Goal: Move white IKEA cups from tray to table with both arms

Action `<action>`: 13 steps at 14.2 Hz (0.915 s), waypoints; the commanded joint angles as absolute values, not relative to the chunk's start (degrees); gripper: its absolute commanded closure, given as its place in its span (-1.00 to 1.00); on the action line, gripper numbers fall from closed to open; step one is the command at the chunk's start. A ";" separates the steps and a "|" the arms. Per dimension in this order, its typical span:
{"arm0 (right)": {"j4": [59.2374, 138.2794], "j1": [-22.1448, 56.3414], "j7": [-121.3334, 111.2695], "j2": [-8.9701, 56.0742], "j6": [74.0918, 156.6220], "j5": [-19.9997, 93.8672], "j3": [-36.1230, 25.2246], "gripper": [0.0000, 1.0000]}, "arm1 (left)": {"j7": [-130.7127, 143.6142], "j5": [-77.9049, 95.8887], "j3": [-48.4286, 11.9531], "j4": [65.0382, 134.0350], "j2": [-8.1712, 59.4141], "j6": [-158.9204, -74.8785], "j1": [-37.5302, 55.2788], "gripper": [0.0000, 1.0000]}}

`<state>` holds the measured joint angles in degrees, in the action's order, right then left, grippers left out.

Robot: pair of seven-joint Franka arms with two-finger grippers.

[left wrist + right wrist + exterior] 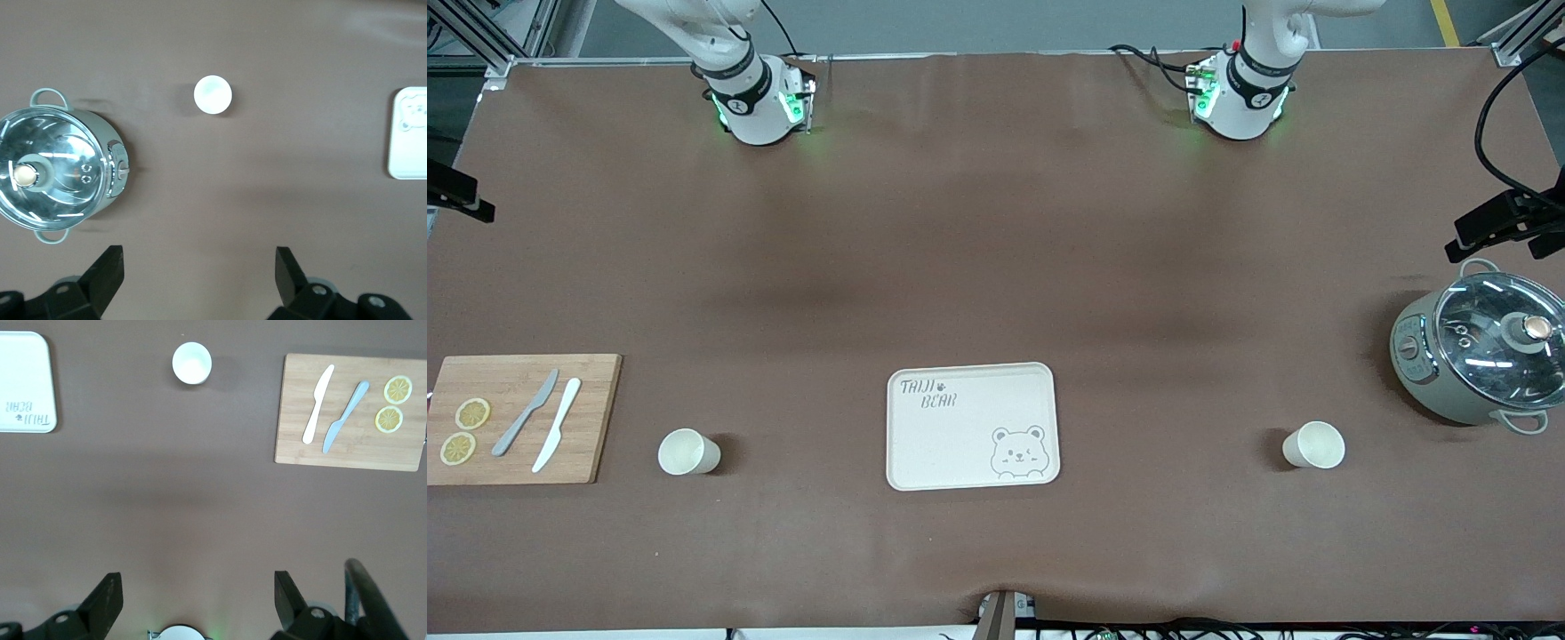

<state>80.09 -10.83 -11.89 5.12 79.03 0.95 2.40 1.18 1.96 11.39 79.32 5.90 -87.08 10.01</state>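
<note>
The brown worktop (996,267) carries a cream bear-print tray (972,426) at its middle, low in the front view. Two white cups stand upright on the bare worktop, one on each flank of the tray and well apart from it. The cup toward the right arm's end (687,452) sits at the tray's 9 o'clock in the front view, just beside a bamboo cutting board (520,418). On that board lie a grey knife (525,412), a white knife (557,424) and two lemon slices (464,431). The cup toward the left arm's end (1314,444) sits at the tray's 3 o'clock, with a lidded grey-green pot (1476,356) near it at about its 2 o'clock, farther from the front camera.

Both arms are raised by their bases, high over the worktop. The left gripper (199,273) hangs with its fingers (107,270) spread wide and holding nothing; its wrist view takes in the pot, one cup (213,94) and an edge of the tray. The right gripper (197,597) likewise has its fingers (107,597) wide apart and empty, over bare worktop, with the other cup (192,363), the board and a corner of the tray in its view.
</note>
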 commanded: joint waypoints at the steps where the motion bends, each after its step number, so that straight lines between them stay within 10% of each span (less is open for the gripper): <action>1: 87.96 -11.69 -10.11 2.91 84.01 0.61 3.34 -1.00 | 0.09 -0.26 10.64 78.13 6.42 -86.22 10.37 -1.00; 13: 88.07 -11.25 -10.11 2.46 84.29 0.62 3.60 -1.00 | 0.09 -0.09 10.64 78.13 6.50 -86.22 9.75 -1.00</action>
